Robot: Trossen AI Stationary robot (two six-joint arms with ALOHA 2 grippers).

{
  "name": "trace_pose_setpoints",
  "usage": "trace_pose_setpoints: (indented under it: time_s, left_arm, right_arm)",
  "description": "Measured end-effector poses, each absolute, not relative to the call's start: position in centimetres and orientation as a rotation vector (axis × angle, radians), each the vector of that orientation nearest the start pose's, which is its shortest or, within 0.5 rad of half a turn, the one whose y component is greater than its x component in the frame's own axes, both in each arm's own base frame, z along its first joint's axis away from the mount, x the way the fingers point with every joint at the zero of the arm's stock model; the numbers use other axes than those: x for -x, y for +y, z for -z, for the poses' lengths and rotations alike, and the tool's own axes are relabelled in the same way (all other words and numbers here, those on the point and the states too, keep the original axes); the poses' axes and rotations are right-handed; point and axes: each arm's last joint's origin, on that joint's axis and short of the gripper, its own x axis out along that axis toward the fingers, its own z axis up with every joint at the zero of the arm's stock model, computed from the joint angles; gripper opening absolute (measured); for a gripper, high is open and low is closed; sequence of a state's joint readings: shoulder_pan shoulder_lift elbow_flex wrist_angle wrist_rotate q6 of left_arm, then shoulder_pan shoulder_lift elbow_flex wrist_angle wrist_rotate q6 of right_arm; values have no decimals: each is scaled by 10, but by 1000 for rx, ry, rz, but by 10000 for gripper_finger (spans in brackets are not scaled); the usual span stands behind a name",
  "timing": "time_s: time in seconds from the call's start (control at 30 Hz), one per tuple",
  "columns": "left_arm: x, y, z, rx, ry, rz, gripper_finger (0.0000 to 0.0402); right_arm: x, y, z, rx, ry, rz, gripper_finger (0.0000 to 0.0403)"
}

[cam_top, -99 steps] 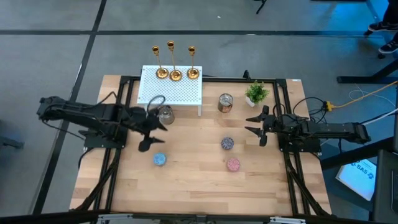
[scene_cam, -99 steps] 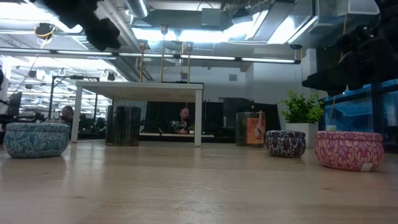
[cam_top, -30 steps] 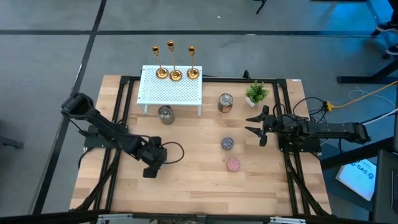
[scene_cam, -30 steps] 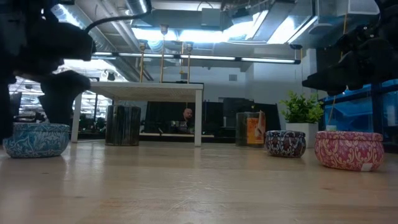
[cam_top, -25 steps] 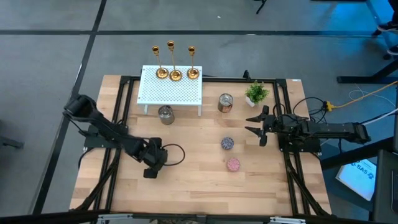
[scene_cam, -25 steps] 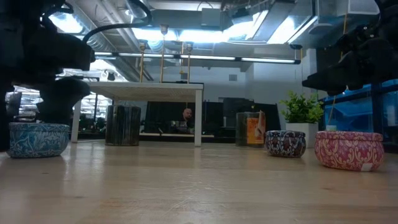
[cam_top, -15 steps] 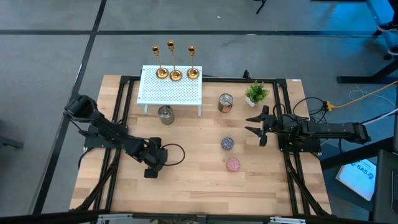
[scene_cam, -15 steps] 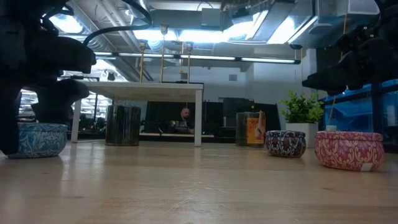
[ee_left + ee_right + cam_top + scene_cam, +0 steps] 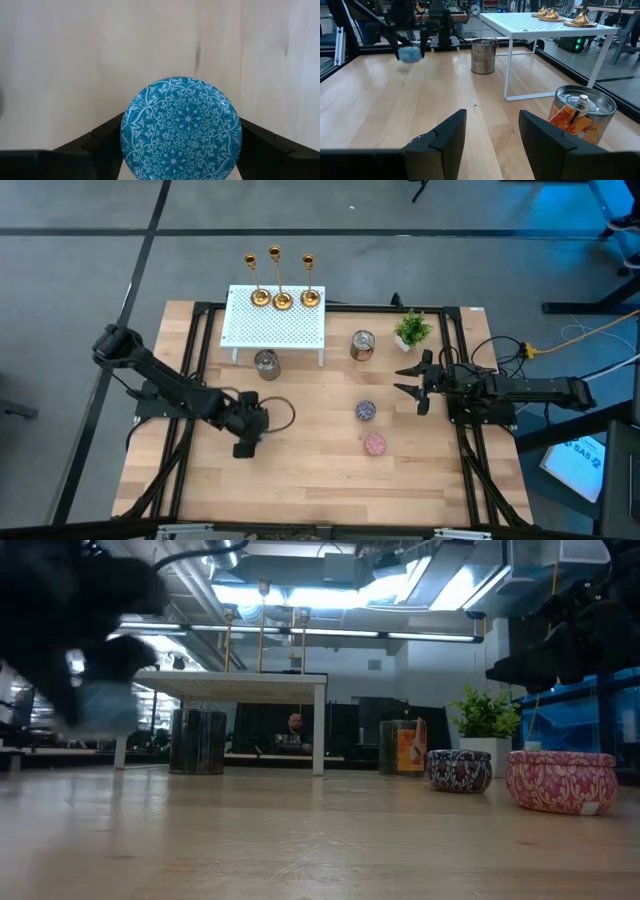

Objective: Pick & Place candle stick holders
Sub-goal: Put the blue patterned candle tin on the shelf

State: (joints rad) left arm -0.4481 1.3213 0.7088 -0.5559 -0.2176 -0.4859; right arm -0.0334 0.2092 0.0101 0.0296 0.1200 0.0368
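The three gold candlesticks point(image 9: 282, 280) stand in a row along the far edge of the white rack point(image 9: 274, 328), which sits at the far edge of the wooden counter point(image 9: 320, 480); from the right wrist view only their round bases point(image 9: 560, 15) show on the rack's top. The left end effector point(image 9: 247, 423) is out in front of the rack, toward the left side of the counter, its fingers point(image 9: 102, 142) clamped on either side of a round blue patterned tin point(image 9: 181, 128); the low view shows that tin point(image 9: 100, 705) lifted clear of the counter surface. A silver tin point(image 9: 265, 363) stands just in front of the rack between its legs, and a copper-coloured tin point(image 9: 362, 345) stands just to the right of the rack, with a small potted plant point(image 9: 412, 330) beyond it near the far edge. The right end effector point(image 9: 408, 383) hangs to the right of the rack over the right side of the counter, its fingers point(image 9: 445, 137) apart and holding nothing. A dark speckled tin point(image 9: 366, 411) and a pink tin point(image 9: 375, 444) sit well in front of the rack, toward the right. The strip of the counter along the near edge lies bare and open, but those two tins stand in the stretch between the two end effectors.
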Motion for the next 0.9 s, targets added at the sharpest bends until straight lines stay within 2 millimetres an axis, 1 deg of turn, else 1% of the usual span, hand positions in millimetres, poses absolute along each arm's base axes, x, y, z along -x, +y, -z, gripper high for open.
trace_pose_setpoints:
  time_s: [0.17,0.33,0.5,0.67,0.77,0.9]
  left_arm:
    - [-216,-70,-211,126,1020,-150,290]
    - [-218,-39,-243,152,985,-351,290]
    - [-212,0,-282,214,1004,-519,290]
    - [-202,39,-320,270,954,-664,290]
    - [-192,60,-332,305,932,-769,290]
    - [-175,87,-332,374,955,-914,290]
  right_arm:
    - [-109,-7,-152,-29,167,156,185]
    - [-109,-7,-152,-30,167,157,185]
    - [-109,-7,-152,-30,167,156,185]
    - [-109,-7,-152,-29,167,157,185]
    - [-109,-7,-152,-29,167,157,185]
    - [-109,-7,-152,-30,167,156,185]
